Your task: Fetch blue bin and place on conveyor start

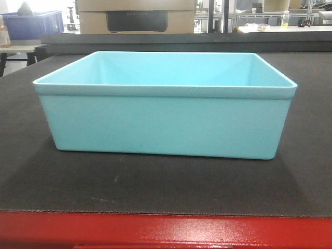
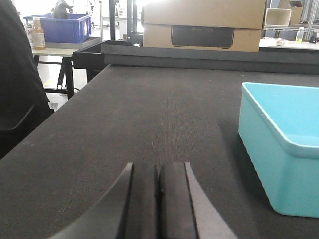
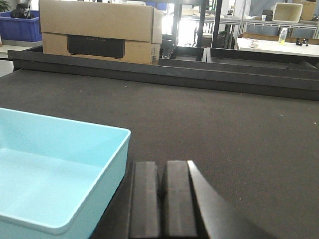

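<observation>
Front-facing view: blue bin (image 1: pixel 165 111) sits upright on the conveyor start (image 1: pixel 155 187), dark woven belt on all sides of it, red frame edge (image 1: pixel 166 231) along the front. Bin interior looks bare. Left wrist view: left gripper (image 2: pixel 158 191) low over the belt, pads pressed together with only a thin seam between them, holding nothing; bin (image 2: pixel 281 149) off to its right, apart. Right wrist view: right gripper (image 3: pixel 160 199) likewise closed pad to pad, nothing held; bin (image 3: pixel 55 169) just beside it on its left. Cardboard box (image 3: pixel 99 31) stands beyond the belt's far edge, dark blue crate (image 2: pixel 62 27) on a side table
</observation>
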`<act>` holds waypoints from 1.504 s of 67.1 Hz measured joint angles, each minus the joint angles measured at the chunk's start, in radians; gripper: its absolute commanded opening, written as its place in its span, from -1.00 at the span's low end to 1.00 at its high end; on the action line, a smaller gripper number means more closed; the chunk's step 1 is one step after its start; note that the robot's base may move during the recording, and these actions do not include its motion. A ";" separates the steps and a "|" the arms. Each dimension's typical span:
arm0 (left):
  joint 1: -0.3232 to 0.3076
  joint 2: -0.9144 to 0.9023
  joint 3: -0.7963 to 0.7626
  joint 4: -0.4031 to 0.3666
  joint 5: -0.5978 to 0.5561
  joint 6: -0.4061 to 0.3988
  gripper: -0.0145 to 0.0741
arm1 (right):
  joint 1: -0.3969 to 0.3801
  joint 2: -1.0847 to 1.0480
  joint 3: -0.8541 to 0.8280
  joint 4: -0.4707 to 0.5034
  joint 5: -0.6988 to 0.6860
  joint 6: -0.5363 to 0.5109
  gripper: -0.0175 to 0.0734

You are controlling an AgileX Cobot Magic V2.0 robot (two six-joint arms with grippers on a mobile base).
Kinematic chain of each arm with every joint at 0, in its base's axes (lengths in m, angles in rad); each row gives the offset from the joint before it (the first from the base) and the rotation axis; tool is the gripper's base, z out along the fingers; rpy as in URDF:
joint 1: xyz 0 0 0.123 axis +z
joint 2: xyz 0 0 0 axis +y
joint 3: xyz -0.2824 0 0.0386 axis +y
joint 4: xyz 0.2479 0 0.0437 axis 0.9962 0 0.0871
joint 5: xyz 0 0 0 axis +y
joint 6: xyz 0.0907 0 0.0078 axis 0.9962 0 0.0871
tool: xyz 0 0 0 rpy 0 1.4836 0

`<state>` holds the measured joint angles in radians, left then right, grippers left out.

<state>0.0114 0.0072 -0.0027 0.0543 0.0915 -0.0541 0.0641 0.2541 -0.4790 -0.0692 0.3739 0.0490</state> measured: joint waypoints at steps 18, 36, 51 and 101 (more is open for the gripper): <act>0.000 0.000 0.005 0.000 -0.012 0.000 -0.92 | 0.000 0.000 0.000 0.000 0.000 0.000 -0.97; 0.000 0.000 0.005 0.000 -0.014 0.000 -0.92 | 0.000 0.000 0.000 0.000 0.000 0.000 -0.97; 0.000 0.000 0.005 0.000 -0.014 0.000 -0.92 | 0.000 0.000 0.001 0.000 0.000 0.000 -0.97; 0.000 -0.002 0.005 0.000 -0.014 0.000 -0.92 | -0.232 -0.247 0.479 0.173 -0.299 -0.063 -0.97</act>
<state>0.0114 0.0049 0.0023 0.0543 0.0770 -0.0541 -0.1679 0.0070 0.0004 0.1043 0.0749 -0.0136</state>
